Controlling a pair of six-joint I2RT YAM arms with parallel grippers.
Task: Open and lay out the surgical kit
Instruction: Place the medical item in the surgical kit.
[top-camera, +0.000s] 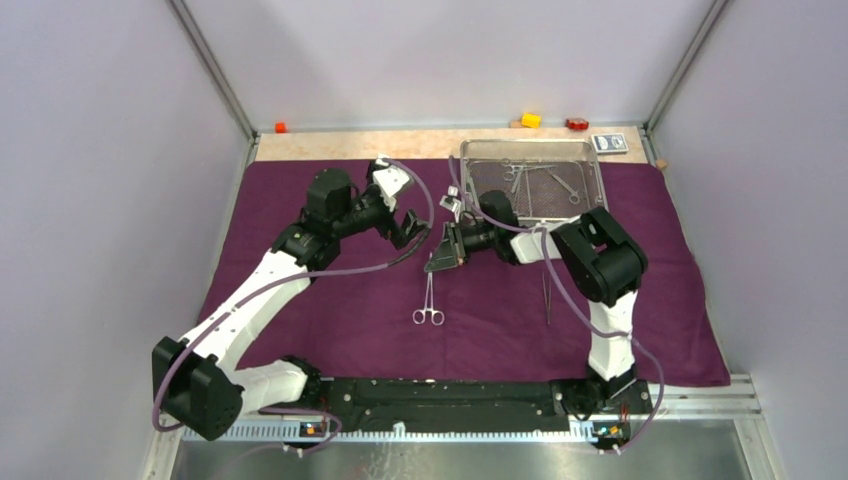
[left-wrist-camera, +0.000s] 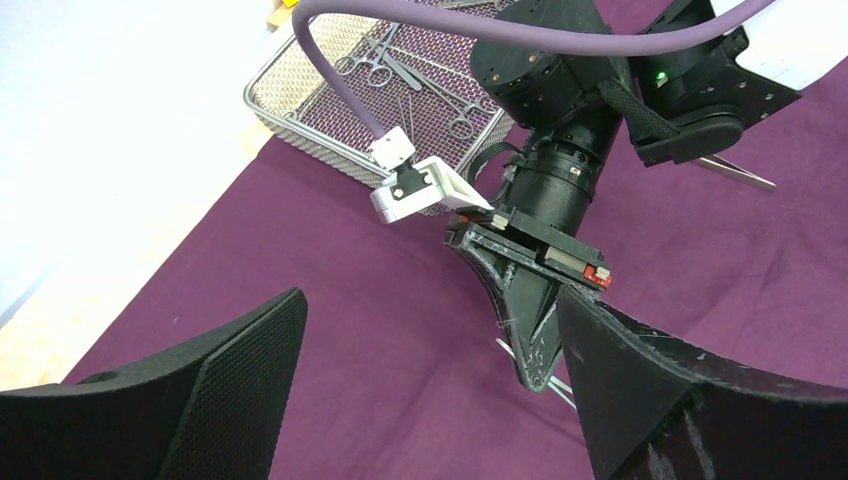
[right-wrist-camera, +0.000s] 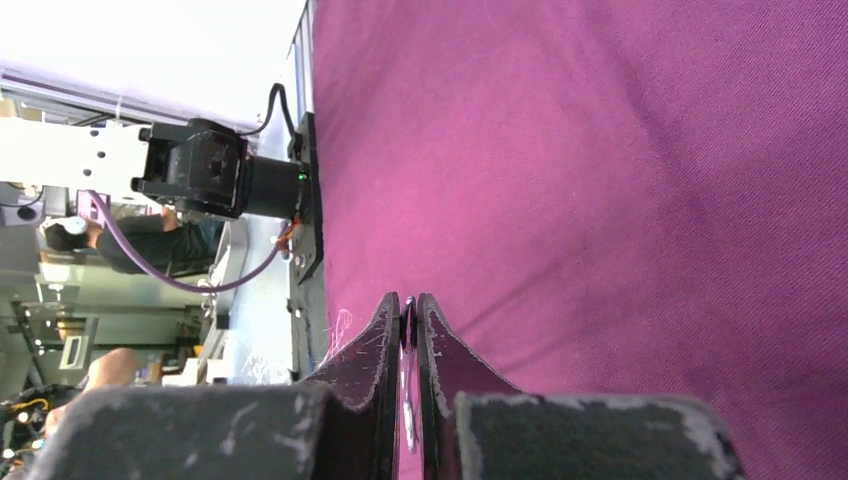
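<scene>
Found the dark purple cloth wrap (top-camera: 330, 300) opened flat, running under the near part of the wire-mesh tray (top-camera: 530, 143) and stretching away to the tray's left, right and near side. Saw several ring-handled clamps (top-camera: 514, 173) lying loose inside the tray. Noted the left gripper (top-camera: 408, 230) spread wide, hanging to the left of the tray's near-left corner. Noted the right gripper (top-camera: 433, 267) pressed together just on the near side of that same corner, pinching the tip end of 1 clamp (top-camera: 429, 305), with its 2 finger rings low over the wrap, farther from the tray. Spotted 1 pair of tweezers (top-camera: 547, 290) on the wrap, on the near side of the tray, partly under the right arm. Made out a card packet (top-camera: 610, 143) beside the tray's far-right corner, 1 yellow block (top-camera: 531, 120) and 1 red block (top-camera: 577, 124) just beyond its far edge, and 1 orange block (top-camera: 281, 127) well off to its left.
</scene>
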